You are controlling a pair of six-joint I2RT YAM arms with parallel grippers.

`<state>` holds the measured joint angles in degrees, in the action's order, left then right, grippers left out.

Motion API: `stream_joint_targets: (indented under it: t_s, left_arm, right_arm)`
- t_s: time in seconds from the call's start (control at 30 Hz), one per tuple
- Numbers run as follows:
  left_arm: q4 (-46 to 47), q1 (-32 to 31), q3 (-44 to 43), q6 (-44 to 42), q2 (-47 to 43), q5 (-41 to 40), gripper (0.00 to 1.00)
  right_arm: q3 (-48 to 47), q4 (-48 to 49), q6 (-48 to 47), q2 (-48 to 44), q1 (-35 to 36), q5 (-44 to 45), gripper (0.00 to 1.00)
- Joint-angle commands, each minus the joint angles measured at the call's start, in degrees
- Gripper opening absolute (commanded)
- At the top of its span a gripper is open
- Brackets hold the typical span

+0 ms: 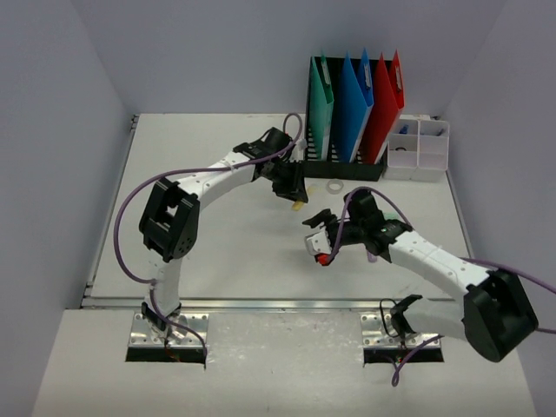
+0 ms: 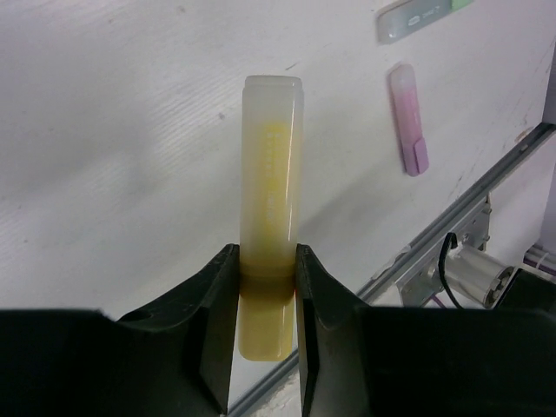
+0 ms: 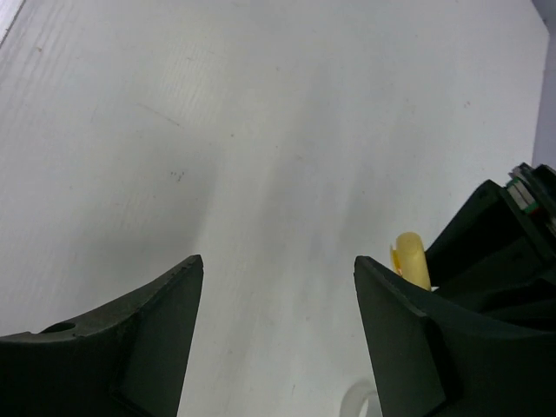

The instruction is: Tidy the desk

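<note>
The desk (image 1: 217,252) is a white tabletop with a metal rail (image 1: 261,304) along its front edge. My left gripper (image 1: 295,195) is over the middle of the desk and is shut on a yellow highlighter (image 2: 272,217). Both fingers press the highlighter's sides near its darker end (image 2: 265,321), and its pale cap points away from the wrist. My right gripper (image 3: 278,261) hangs open just right of centre, over the bare desk (image 3: 261,130), with nothing between its fingers. The highlighter's tip (image 3: 410,256) shows past the right finger.
A black mesh file holder (image 1: 352,165) with green, blue and red folders stands at the back right. Beside it is a clear compartment box (image 1: 417,148). A white tape ring (image 1: 334,186) lies in front of the holder. A pink stick (image 2: 408,117) and a grey stick (image 2: 417,17) lie near the rail.
</note>
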<state>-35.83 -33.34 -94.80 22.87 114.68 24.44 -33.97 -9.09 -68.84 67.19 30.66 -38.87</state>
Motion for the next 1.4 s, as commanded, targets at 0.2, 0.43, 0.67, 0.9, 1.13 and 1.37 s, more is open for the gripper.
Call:
stream_joint_targets:
  t_s: [0.2,0.43,0.67,0.9,1.13,1.37]
  left_arm:
    - [0.37,2.72,1.97,1.53,-1.75,4.06,0.00]
    - [0.32,3.37,1.89,1.30,-0.79,4.21,0.00]
    - [0.85,3.42,2.69,1.66,0.02,4.12,0.00]
    - [1.03,3.37,2.95,1.32,-0.16,3.70,0.02]
    - [1.81,3.64,4.29,0.52,-1.76,0.73,0.71]
    - [3.61,4.89,10.09,1.12,-8.85,-9.64,1.00]
  right_arm:
    - [-7.52,19.27,1.33,10.94,3.86,11.98,0.69]
    - [-9.34,22.09,0.12,14.85,3.88,11.36,0.67]
    - [-11.71,24.30,-3.68,20.84,3.97,11.43,0.65]
    - [-14.36,28.07,-8.69,26.47,3.88,15.91,0.38]
    - [-11.82,40.21,-9.54,25.94,3.00,21.13,0.00]
    - [-5.92,36.06,21.08,4.76,-0.84,22.87,0.00]
